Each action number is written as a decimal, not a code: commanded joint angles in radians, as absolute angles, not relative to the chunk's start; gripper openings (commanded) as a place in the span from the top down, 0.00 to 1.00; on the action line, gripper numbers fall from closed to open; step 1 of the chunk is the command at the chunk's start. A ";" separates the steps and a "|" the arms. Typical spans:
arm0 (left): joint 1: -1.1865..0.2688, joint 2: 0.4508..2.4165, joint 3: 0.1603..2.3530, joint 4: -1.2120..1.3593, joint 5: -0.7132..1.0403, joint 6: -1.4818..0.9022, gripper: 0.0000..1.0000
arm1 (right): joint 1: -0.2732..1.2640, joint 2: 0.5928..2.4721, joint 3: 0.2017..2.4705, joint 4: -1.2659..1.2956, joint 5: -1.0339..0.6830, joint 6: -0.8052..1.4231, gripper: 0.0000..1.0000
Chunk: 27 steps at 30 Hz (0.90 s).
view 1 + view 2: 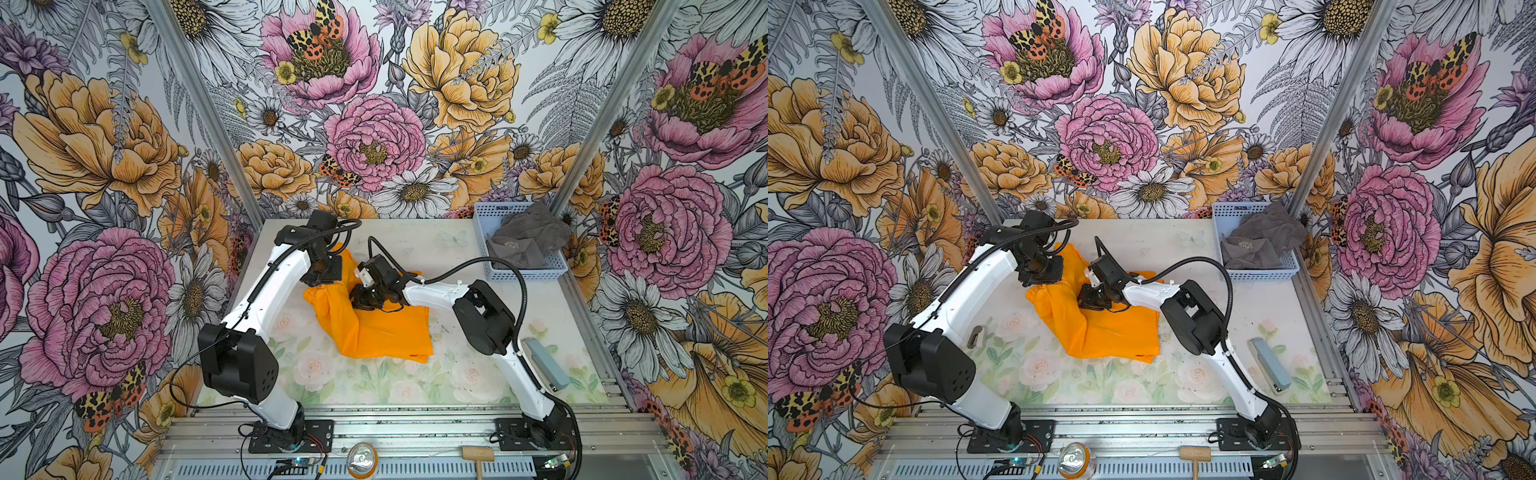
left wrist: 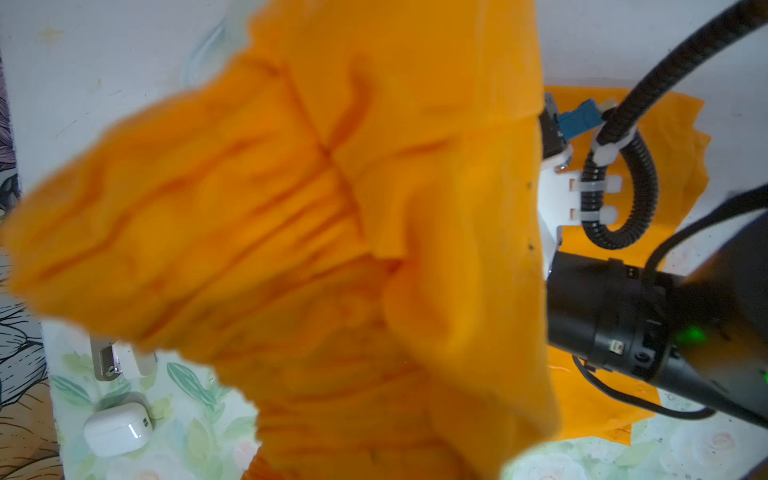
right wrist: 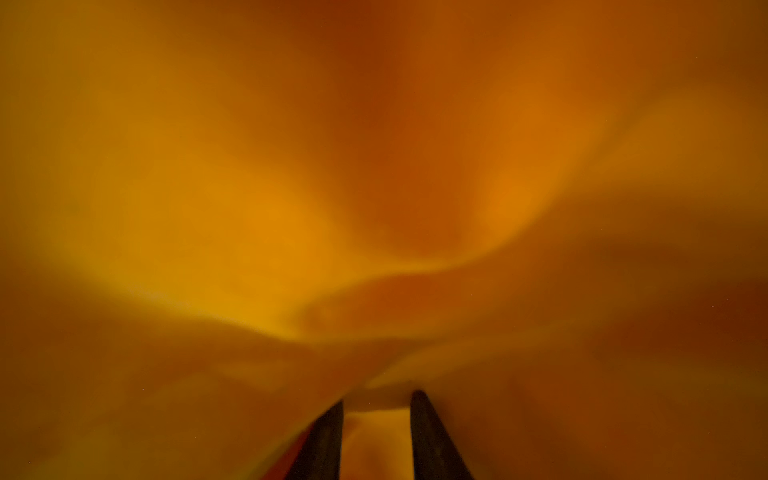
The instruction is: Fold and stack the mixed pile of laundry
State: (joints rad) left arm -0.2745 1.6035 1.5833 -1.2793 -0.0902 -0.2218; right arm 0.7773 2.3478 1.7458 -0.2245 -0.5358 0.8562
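— Where are the bright orange cloth shorts (image 1: pixel 382 332)?
— In the middle of the desk (image 1: pixel 374 386), crumpled, between the two arms in both top views. Their near part lies flat; the part toward the far left corner is raised.
— Raised by what?
— The left gripper (image 1: pixel 321 279). It is closed on that edge of the shorts, and in the left wrist view the cloth hangs blurred right before the lens, clear of the desk.
— And the right gripper (image 1: pixel 365 301)?
— Low on the middle of the shorts. In its wrist view two dark fingers (image 3: pixel 328 432) stand a little apart with orange cloth draped over their tips; whether they pinch it I cannot tell.
— The dark grey terry towel (image 1: pixel 528 237)?
— Bunched in the pale blue perforated plastic basket (image 1: pixel 528 273) at the desk's far right corner, one side spilling over the rim, well apart from the shorts.
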 commanded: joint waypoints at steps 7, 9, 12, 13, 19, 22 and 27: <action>-0.373 1.652 1.664 -1.286 -0.080 -0.303 1.00 | 0.592 1.930 1.344 -0.328 -0.547 0.766 0.62; -0.404 1.668 1.677 -1.287 -0.072 -0.324 1.00 | 0.557 1.860 1.261 -0.345 -0.533 0.748 0.61; -0.452 1.704 1.696 -1.285 -0.068 -0.357 1.00 | 0.513 1.812 1.168 -0.344 -0.520 0.732 0.60; -0.468 1.719 1.703 -1.286 -0.065 -0.367 1.00 | 0.503 1.803 1.149 -0.344 -0.515 0.728 0.60; -0.576 1.810 1.757 -1.284 -0.073 -0.432 1.00 | 0.466 1.753 1.065 -0.341 -0.479 0.704 0.59; -0.618 1.888 1.762 -1.282 -0.076 -0.457 1.00 | 0.454 1.727 1.036 -0.342 -0.471 0.698 0.59; -0.687 1.948 1.808 -1.283 -0.074 -0.483 0.72 | 0.411 1.667 0.971 -0.344 -0.466 0.690 0.58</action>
